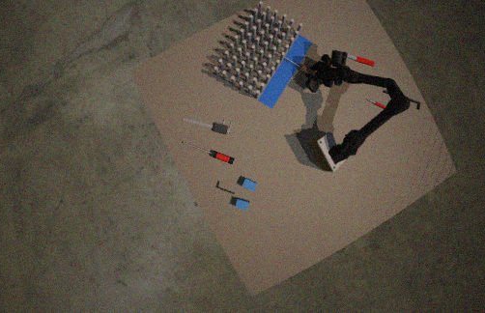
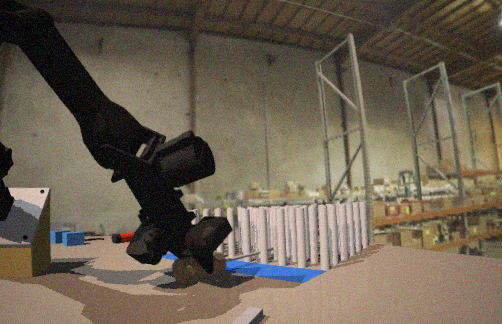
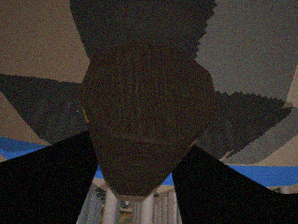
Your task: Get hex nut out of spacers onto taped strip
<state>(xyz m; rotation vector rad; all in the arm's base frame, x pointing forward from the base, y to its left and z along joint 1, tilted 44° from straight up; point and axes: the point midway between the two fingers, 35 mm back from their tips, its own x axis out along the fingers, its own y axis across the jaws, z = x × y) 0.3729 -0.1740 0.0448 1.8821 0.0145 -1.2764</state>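
Observation:
The standing pale metal spacers [image 1: 255,53] [image 2: 302,235] form a dense upright field behind the blue taped strip [image 1: 273,94] [image 2: 297,274]. My gripper [image 1: 305,72] [image 2: 199,262] [image 3: 138,139] is low, just in front of the strip, shut on the brown handle of a tool [image 2: 186,271] [image 3: 145,100]. Its thin shaft [image 1: 293,62] [image 2: 251,257] reaches over the strip towards the front row of spacers. Whether its tip is among them cannot be told. The hex nut cannot be made out in any view. The handle and fingers fill much of the wrist view.
Left of the field lie a caliper-like tool [image 1: 220,128], a red-and-black screwdriver [image 1: 223,157], an L-shaped key [image 1: 225,187] and two blue blocks [image 1: 248,184] [image 1: 242,204]. Red-handled tools [image 1: 365,61] [image 1: 379,104] lie near the arm. The arm's base [image 1: 328,154] stands on the table.

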